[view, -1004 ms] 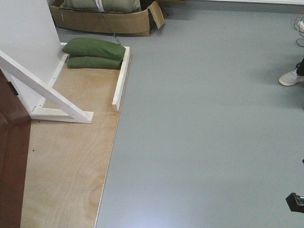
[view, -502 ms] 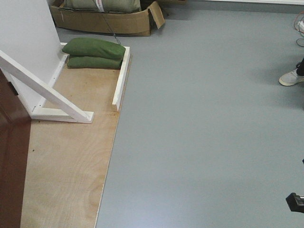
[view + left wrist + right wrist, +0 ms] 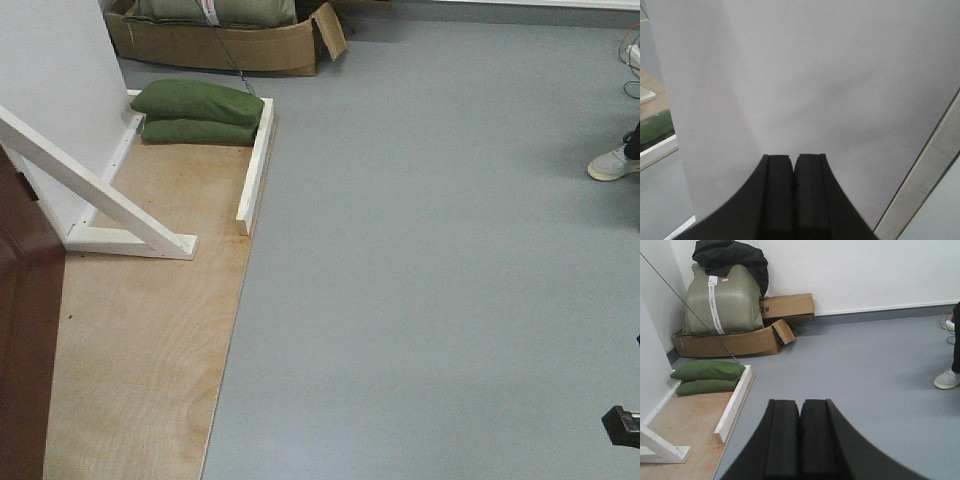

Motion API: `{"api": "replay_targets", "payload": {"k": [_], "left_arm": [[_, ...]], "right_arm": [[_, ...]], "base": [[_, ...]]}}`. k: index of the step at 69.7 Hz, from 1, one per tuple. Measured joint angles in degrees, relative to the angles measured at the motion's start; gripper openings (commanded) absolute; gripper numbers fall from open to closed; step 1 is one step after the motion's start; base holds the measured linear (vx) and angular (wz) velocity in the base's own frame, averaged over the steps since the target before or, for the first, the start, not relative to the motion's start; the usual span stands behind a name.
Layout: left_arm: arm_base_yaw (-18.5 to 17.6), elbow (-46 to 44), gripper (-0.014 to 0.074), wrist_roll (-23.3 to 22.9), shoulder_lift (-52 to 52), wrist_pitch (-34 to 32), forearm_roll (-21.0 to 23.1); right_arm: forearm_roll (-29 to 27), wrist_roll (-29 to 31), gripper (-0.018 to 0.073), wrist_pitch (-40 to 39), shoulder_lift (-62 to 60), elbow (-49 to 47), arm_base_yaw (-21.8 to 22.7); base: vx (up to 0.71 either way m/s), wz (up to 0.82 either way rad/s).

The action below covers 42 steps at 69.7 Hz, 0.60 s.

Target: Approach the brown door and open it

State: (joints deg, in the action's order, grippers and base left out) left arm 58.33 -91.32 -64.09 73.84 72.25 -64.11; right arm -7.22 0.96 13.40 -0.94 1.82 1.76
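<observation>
You are viewing: brown door point(image 3: 22, 340) standing at near left edge; left hand point(image 3: 793, 160) sitting closed, empty, facing white panel point(image 3: 815, 75); right hand point(image 3: 800, 404) sitting closed, empty, over grey floor point(image 3: 865, 365).

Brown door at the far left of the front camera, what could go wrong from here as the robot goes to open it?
Only a sliver of the brown door shows, no handle, so aiming may be off.
The white diagonal brace stands beside it and could snag the robot.
The left gripper and right gripper have fingers together; they must open first.
</observation>
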Motion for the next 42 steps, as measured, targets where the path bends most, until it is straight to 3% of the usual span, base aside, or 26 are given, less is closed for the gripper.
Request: {"api": "replay_targets", "payload": {"k": [21,42], "left_arm": [[0.04,0.00,0.0011,-1.50,1.75,-8.45,2.85],[0.68,0.11,0.0011,-1.68,0.29,-15.77,11.97]], "right_arm": [[0.00,0.00,0.0000,0.00,0.00,0.00,0.00],[0.00,0.00,0.0000,0.00,0.00,0.00,0.00]], "base": [[0.00,0.00],[0.00,0.00]]}}
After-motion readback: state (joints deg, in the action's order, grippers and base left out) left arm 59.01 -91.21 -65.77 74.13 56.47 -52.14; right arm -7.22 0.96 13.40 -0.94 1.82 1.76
